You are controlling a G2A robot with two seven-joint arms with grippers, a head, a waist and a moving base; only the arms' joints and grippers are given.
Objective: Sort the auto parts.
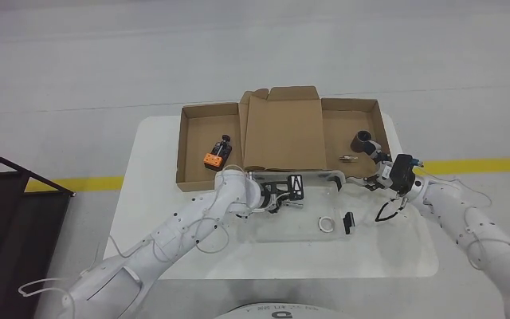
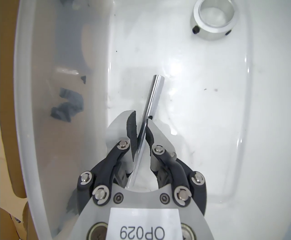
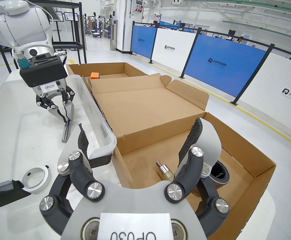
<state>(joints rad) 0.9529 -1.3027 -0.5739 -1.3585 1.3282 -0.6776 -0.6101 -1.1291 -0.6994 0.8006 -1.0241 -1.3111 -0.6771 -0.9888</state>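
Observation:
My left gripper (image 2: 141,118) is shut on a thin steel rod (image 2: 150,102), whose tip hangs just above the floor of the clear plastic tray (image 2: 22,91). From the right wrist view, the left gripper (image 3: 66,119) and rod (image 3: 66,133) are at the tray's far side. My right gripper (image 3: 139,130) stands open and empty over the tray corner and the right compartment of the cardboard box (image 3: 261,172). In the top view the left gripper (image 1: 299,190) and right gripper (image 1: 352,182) both sit near the box's front wall.
An aluminium collar ring (image 2: 213,19) lies in the tray and a small black part (image 1: 348,222) is on the tray's right end rim. The right compartment holds a threaded metal stud (image 3: 164,170) and a black cylinder (image 3: 219,173). An orange and black part (image 1: 217,153) lies in the left compartment. Folded flaps (image 1: 283,127) cover the middle.

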